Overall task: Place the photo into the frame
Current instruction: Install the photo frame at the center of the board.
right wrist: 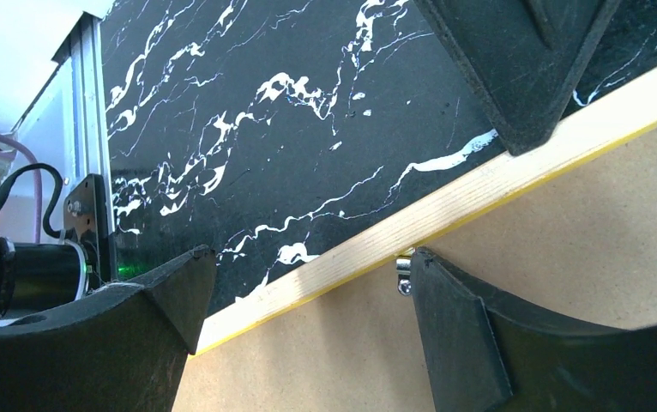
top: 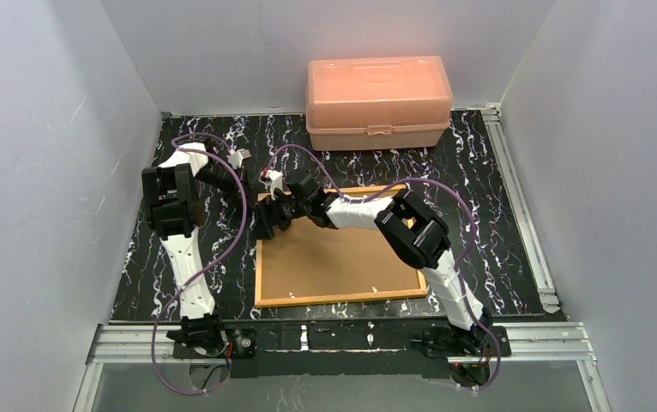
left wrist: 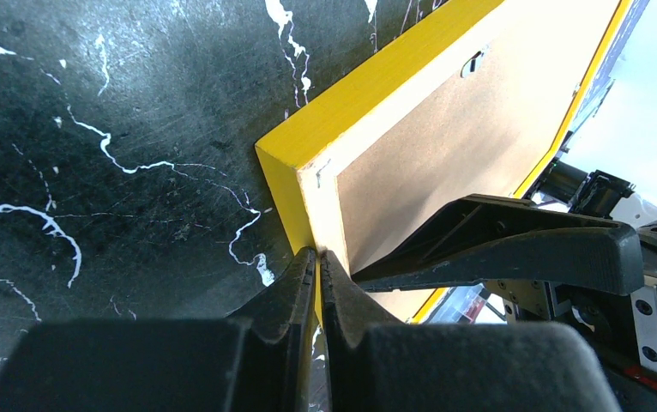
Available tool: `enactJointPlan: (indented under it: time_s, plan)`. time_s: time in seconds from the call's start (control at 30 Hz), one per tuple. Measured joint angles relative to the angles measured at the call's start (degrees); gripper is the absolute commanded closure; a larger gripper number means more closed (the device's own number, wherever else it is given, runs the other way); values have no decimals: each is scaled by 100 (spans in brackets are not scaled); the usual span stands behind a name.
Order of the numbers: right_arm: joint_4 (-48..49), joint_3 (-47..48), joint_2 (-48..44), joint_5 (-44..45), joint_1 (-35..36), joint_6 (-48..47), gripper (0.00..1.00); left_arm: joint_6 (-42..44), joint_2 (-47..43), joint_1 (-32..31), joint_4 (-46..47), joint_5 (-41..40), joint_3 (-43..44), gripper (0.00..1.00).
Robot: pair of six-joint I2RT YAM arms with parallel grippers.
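The frame [top: 334, 266] lies face down on the black marbled table, its brown back up inside a yellow-orange border. Both grippers meet at its far-left corner. My left gripper [top: 262, 226] [left wrist: 318, 254] is shut, its tips pressed against the yellow rim [left wrist: 308, 129] just below that corner. My right gripper [top: 285, 213] [right wrist: 308, 266] is open and straddles the wooden rim [right wrist: 445, 206]. One of its fingers is over the table, the other on the backing board [right wrist: 565, 257] beside a small metal clip [right wrist: 404, 276]. The photo is out of view.
A salmon-pink plastic box [top: 378, 103] stands at the back of the table, beyond the frame. Metal rails run along the right side [top: 518, 197] and the front edge [top: 334, 339]. White walls close in the left, right and back.
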Motion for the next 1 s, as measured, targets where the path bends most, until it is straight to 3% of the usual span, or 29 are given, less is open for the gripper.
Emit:
enactJointPlan:
  time_s: [0.67, 1.0]
  plan:
    - [-136, 166, 98, -302, -55, -190, 13, 44, -55, -20, -9, -103, -2, 97]
    - [101, 79, 107, -358, -63, 330, 14, 68, -70, -20, -125, -197, -13, 97]
